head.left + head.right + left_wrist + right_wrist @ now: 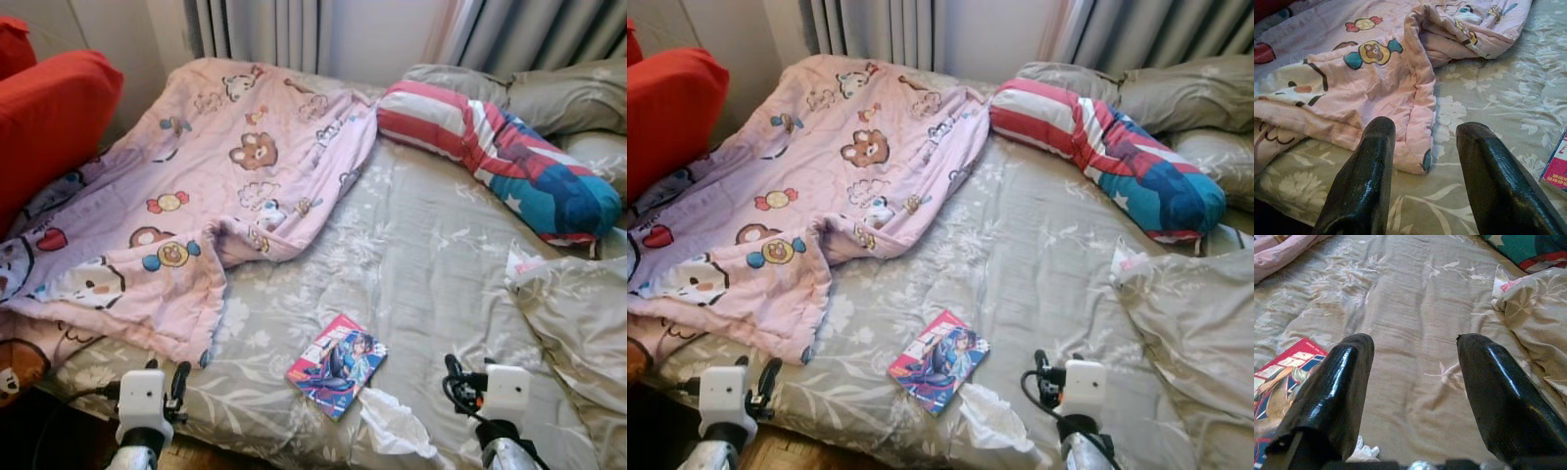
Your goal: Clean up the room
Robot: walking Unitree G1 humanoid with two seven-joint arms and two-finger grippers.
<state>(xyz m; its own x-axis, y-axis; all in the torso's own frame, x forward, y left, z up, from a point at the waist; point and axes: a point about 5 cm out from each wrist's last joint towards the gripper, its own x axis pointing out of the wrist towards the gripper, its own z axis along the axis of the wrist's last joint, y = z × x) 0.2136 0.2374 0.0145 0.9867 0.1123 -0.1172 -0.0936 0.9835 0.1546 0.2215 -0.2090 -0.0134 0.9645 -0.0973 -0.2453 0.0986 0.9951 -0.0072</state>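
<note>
Pink blanket (196, 186) is looking like soft quilted matt cloth. Bed sheet (431, 255) is showing smooth matt floral fabric. Book (336, 365) cover is shining glossy paper. Tissue (395, 424) is looking crumpled, papery. Left gripper (1422, 147) and right gripper (1413, 357) fingers are gleaming glossy black plastic.

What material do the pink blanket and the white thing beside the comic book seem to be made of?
Pink blanket: probably soft quilted cotton or fleece, matte; it folds thickly and has printed cartoons. White thing: likely tissue paper, thin and crumpled. Comic book: glossy printed cover.

Print on book (336, 365) cover too small; nothing legible.
</note>
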